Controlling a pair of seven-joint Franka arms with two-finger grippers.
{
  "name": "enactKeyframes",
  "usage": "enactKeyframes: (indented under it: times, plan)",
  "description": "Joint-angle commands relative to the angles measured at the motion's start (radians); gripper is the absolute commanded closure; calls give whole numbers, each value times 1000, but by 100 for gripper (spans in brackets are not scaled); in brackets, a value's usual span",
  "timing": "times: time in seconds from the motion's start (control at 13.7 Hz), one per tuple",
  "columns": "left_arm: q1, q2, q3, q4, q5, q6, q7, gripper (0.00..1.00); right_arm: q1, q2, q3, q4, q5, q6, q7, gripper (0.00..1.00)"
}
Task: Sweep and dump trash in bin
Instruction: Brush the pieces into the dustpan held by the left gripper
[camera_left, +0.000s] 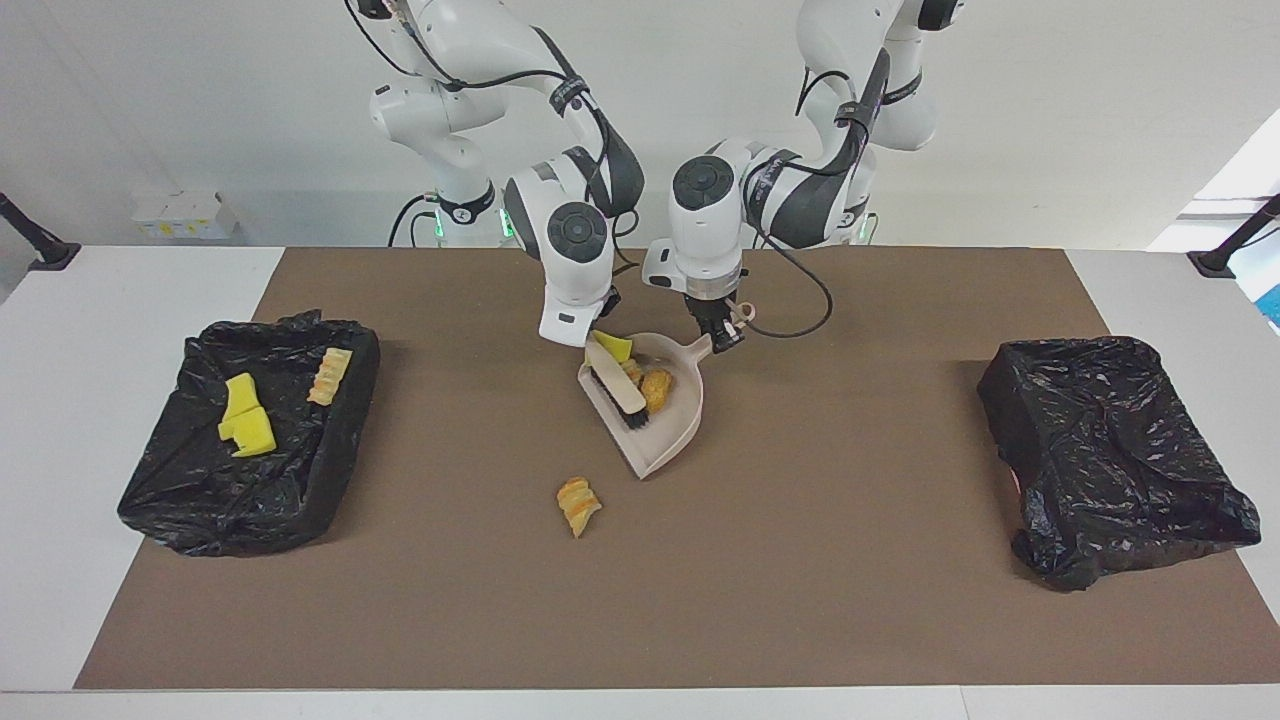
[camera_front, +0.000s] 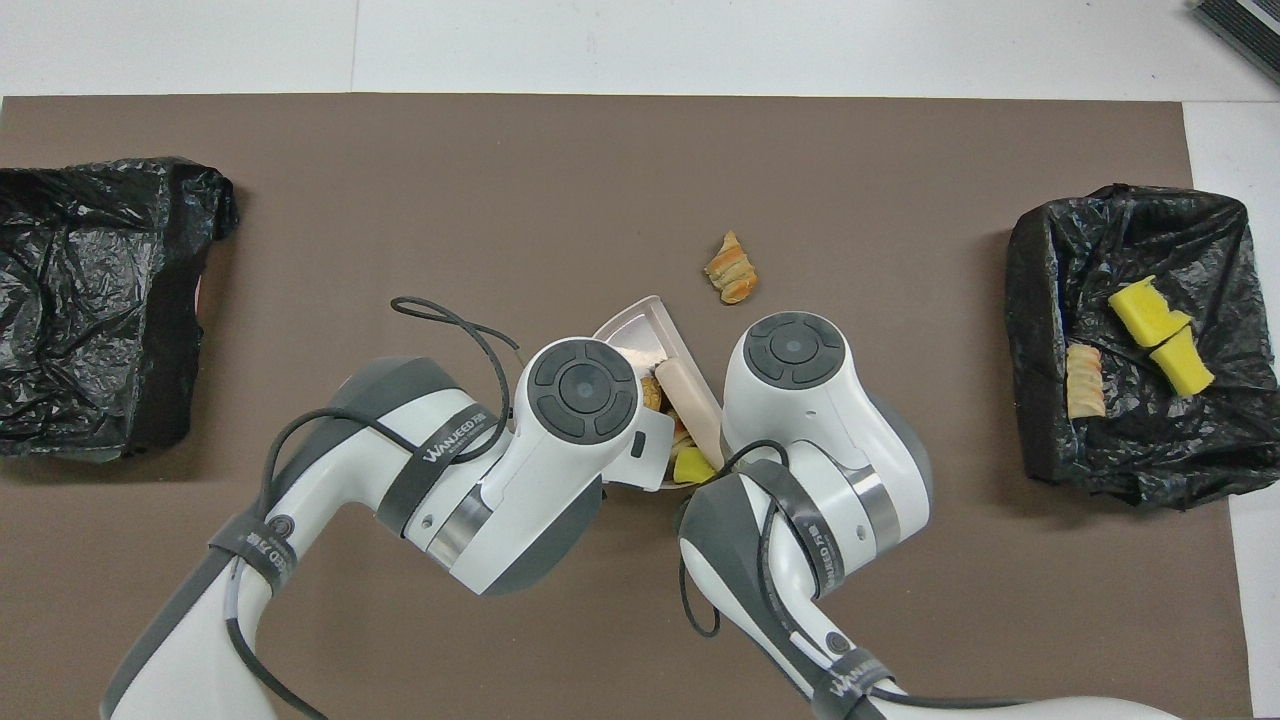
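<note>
My right gripper (camera_left: 598, 338) is clamping shut on the brush (camera_left: 620, 381) handle, and the brush is lying slantwise inside the dustpan (camera_left: 668, 446), bristles down toward the pan floor. My left gripper (camera_left: 724, 338) is pinching closed on the dustpan handle, keeping the pan on the mat (camera_left: 800, 560) mid-table, its open mouth facing the right arm's end.

Trash: three pieces are sitting in the pan right at my brush, a yellow sponge chunk (camera_left: 617, 347) under my right gripper and two golden pastries (camera_left: 655, 385) just beside the bristles, touching them as far as I can tell. One striped croissant (camera_left: 578, 503) is lying alone on the mat, farther from the robots than the pan and clear of both grippers. Three more pieces, two yellow sponges (camera_left: 247, 420) and a pastry roll (camera_left: 330, 374), are lying in the black-lined bin (camera_left: 200, 500) at the right arm's end. A second black-lined bin (camera_left: 1110, 470) is sitting at the left arm's end.

The facing view is showing both grips and the bristles. The overhead view is hiding both grippers under my wrists, showing only the brush back (camera_front: 697, 410), a sliver of pan (camera_front: 640, 320), the sponge chunk (camera_front: 692, 466), the stray croissant (camera_front: 732, 270) and the bin contents (camera_front: 1160, 330).
</note>
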Motion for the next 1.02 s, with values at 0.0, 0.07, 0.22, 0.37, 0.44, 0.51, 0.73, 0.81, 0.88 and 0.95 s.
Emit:
enactKeyframes:
  times: [0.0, 0.07, 0.22, 0.37, 0.44, 0.51, 0.73, 0.81, 0.88, 0.95]
  plan:
    - [-16, -34, 14, -41, 3, 22, 2, 100, -70, -30, -4, 53, 17, -116, -6, 100]
    - [-16, -34, 14, -42, 3, 22, 2, 100, -116, -33, -4, 62, 11, -120, -8, 100]
    - [-10, -36, 14, -45, 3, 20, 4, 100, -147, -27, -1, 84, -66, -113, -26, 100]
    - [-7, -37, 14, -51, 3, 19, 5, 100, -148, -20, 2, 88, -174, -67, -29, 100]
    - [-4, -37, 15, -54, 3, 19, 5, 100, -156, -14, -1, 88, -199, -32, -34, 100]
    - [2, -37, 15, -56, 3, 17, 7, 100, -173, -7, -1, 91, -232, 0, -66, 100]
    - [17, -42, 15, -68, 3, 6, 9, 100, -208, 89, -1, 205, -312, 10, -146, 100]
    - [24, -42, 15, -70, 3, 6, 10, 100, -211, 126, -1, 229, -332, 15, -146, 100]
    - [27, -42, 15, -70, 3, 9, 9, 100, -211, 176, -1, 275, -348, 27, -146, 100]
    - [27, -42, 17, -70, 3, 9, 9, 100, -210, 215, -1, 306, -355, 44, -146, 100]
